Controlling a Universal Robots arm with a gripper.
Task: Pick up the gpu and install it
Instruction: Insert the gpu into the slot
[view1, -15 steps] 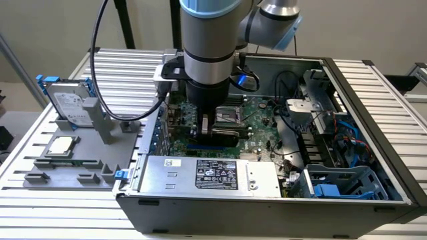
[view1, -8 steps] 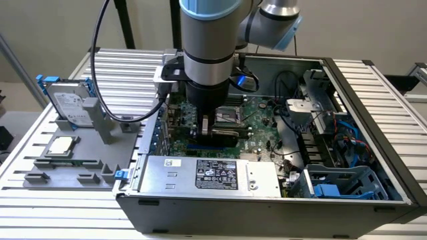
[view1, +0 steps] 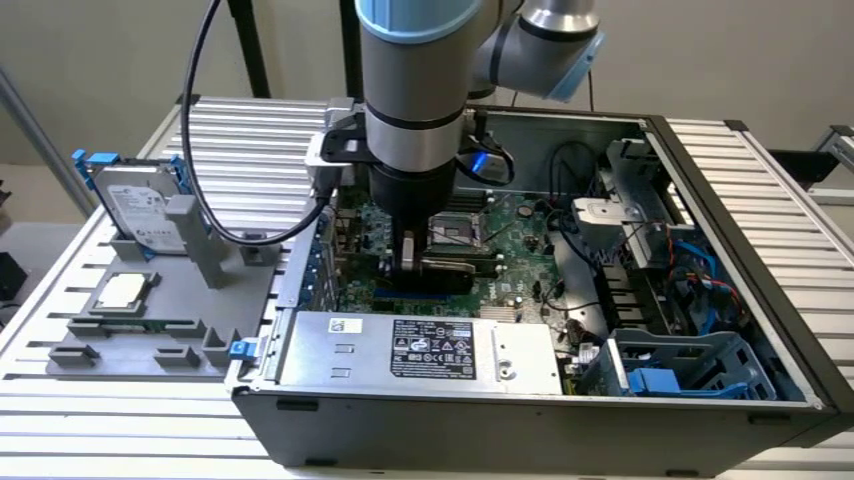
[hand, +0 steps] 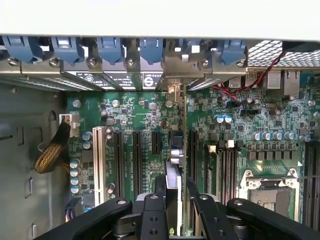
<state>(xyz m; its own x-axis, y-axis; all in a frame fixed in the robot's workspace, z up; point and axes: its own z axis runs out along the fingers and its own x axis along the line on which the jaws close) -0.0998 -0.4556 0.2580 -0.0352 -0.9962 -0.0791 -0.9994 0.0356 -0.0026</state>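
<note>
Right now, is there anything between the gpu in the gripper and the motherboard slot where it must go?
Nothing visible. The gripper holds the gpu edge-on, standing upright directly over the motherboard. Its metal bracket reaches the rear slot openings. No cable or part crosses under the card.

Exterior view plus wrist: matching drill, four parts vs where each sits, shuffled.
1. silver hard drive with blue rails
2. small square silver processor chip
3. thin green-board gpu
4. silver labelled power supply box

A. on edge in the end effector, over the green motherboard
B. flat on the grey fixture
C. upright in the grey fixture
D. along the grey case near wall

Pairs: 1-C, 2-B, 3-A, 4-D
</note>
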